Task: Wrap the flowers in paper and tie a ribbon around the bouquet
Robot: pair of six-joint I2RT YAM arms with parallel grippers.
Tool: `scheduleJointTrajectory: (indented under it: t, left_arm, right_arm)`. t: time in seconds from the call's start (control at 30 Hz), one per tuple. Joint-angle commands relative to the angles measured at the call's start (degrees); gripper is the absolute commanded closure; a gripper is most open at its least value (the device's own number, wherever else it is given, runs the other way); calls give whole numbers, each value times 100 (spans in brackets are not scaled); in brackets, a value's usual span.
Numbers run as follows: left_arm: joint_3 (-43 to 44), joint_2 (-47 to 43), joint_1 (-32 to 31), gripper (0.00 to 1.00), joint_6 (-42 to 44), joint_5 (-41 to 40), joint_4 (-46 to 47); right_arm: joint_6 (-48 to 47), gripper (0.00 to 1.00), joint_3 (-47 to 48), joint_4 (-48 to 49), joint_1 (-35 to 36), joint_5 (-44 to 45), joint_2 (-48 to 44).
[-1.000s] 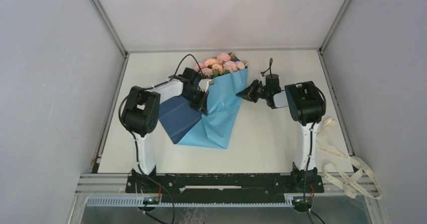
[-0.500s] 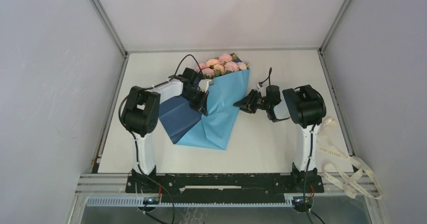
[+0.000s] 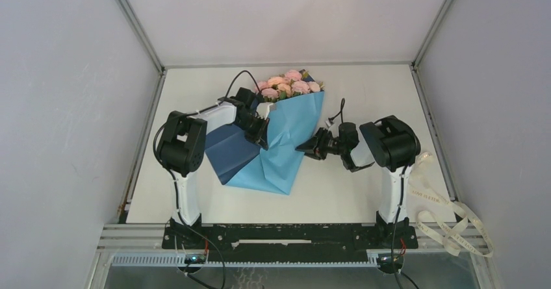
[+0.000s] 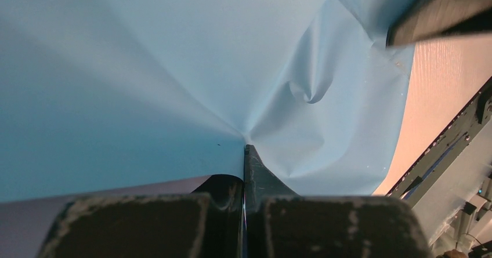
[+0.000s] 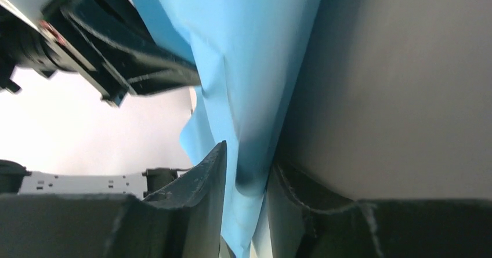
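**A:** Which way does the large thin paper [image 3: 289, 133], light blue with a navy back, lie from the right gripper [image 3: 307, 150]?

**B:** Directly ahead of it, toward the left of the top view. Its fingers stand apart. The wrist view shows the paper's free right edge hanging in the gap between them, not pinched.

**A:** And the long axis?

**B:** It runs from the pale pink artificial flowers [image 3: 290, 84] at upper centre, down and slightly left to the folded point at lower centre. The right gripper meets the edge about halfway along, roughly square to it.

**A:** The other arm?

**B:** The left gripper [image 3: 258, 130] is clamped on the paper on the far side of the bundle, beside the navy flap. That leaves the right one nearer the loose edge, and I'd judge that closing there is what the next fold needs.

**A:** Anything in the way?

**B:** Only paper lies between the two grippers. The narrow cream ribbon [image 3: 427, 194] with printed lettering trails off the white table [image 3: 364, 191] at lower right, behind the right arm and well apart from the wrap.
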Motion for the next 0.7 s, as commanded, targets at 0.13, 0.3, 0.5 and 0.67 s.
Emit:
scheduleJointTrajectory:
  t: [0.13,0.3,0.5,0.67]
  left_arm:
    - [-20,-289,-46,100,147,56,78]
    - [-15,-285,-46,100,139,45,79]
    - [-26,-285,-55,100,133,45,81]
    - [-23,-302,-60,100,133,50,79]
  right_arm:
    - [296,97,-538,660,580,268,-271]
    - [289,94,-740,725,689,327,-400]
    - [373,53,-1062,723,1228,374,-684]
    - [491,96,-1321,793,1666,691,-807]
